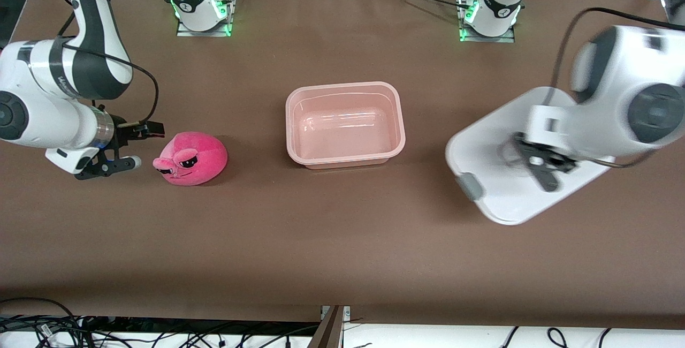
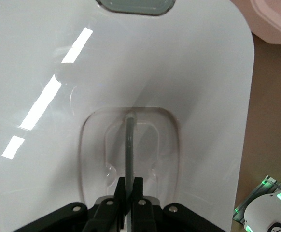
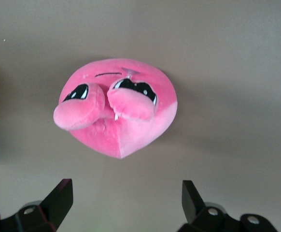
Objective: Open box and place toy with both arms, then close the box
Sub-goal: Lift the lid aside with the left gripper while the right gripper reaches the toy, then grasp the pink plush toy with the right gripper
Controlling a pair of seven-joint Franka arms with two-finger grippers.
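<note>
Lid off, box open, toy waiting on the table.
My right gripper (image 1: 131,144) stands wide open just beside the toy (image 1: 191,158); bare table separates it from the open box (image 1: 345,124); my left gripper (image 1: 540,163) pinches the lid (image 1: 497,198) by its handle.

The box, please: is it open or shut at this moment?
Open: the box stands empty and lidless; the left gripper holds its lid aside.

Inventory, by count:
- Pink plastic tub (image 1: 345,123), lidless: one.
- White lid (image 1: 497,155): one, with one grey side clip (image 1: 471,186) visible and one clear recessed handle (image 2: 129,145).
- Hot-pink plush toy (image 1: 191,158): one.
- Robot arms: two, each with one tool: left tool (image 1: 543,163), right tool (image 1: 128,144).
- Brown surface (image 1: 342,241): one.
</note>
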